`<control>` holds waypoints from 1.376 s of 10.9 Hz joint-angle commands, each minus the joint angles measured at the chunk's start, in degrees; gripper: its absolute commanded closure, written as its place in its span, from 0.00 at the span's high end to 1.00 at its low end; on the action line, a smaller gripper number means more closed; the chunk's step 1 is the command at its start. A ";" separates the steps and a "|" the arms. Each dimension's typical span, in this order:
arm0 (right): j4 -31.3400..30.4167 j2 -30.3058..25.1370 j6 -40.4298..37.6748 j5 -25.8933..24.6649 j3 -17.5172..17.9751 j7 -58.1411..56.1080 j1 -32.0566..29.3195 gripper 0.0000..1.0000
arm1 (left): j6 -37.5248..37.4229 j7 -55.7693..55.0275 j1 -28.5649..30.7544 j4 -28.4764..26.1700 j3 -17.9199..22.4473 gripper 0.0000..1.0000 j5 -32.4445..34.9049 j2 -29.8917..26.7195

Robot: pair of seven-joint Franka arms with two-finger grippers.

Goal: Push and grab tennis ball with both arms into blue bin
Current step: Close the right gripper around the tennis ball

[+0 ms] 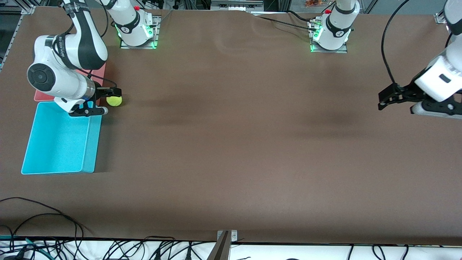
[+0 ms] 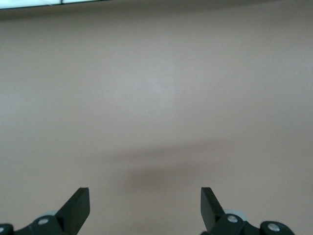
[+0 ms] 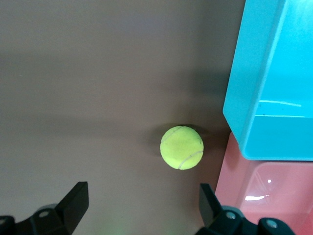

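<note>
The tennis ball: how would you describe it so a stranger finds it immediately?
Look toward the right arm's end of the table, where the blue bin meets the pink bin. Beside them lies the tennis ball, small, fuzzy, yellow-green, the only round thing.

We note two white jointed arms with black joint bands, black cables, green-lit bases with red buttons; black two-finger left claw (image 1: 383,101) and right claw (image 1: 108,103), silver screws on knuckles.
</note>
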 commanded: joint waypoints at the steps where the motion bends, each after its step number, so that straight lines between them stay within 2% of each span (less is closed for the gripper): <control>1: -9.72 -2.49 8.34 -2.82 -1.45 0.39 -0.12 1.00 | -1.90 -0.17 -10.46 1.03 14.68 1.00 -9.35 -1.28; 3: -13.32 -1.09 15.00 -5.71 -3.03 0.39 -0.21 1.00 | -4.19 -0.70 -13.39 0.77 16.57 1.00 -4.58 -1.90; 6: -16.50 2.69 23.10 -5.73 -4.26 0.39 -0.30 1.00 | -4.72 -2.80 -18.04 0.59 20.87 1.00 -2.00 -2.86; 10: -17.21 6.91 27.42 -5.73 -4.97 0.13 -0.65 1.00 | -5.42 -1.50 -18.14 0.94 19.31 1.00 1.95 -2.78; 14: -17.12 9.28 29.44 -5.73 -5.32 -0.49 -1.17 1.00 | -5.42 -1.14 -18.14 1.21 18.16 1.00 1.69 -2.78; 15: -17.03 9.38 29.98 -5.73 -5.32 -0.40 -1.26 0.92 | -5.60 -0.35 -18.14 1.21 17.29 1.00 1.52 -2.87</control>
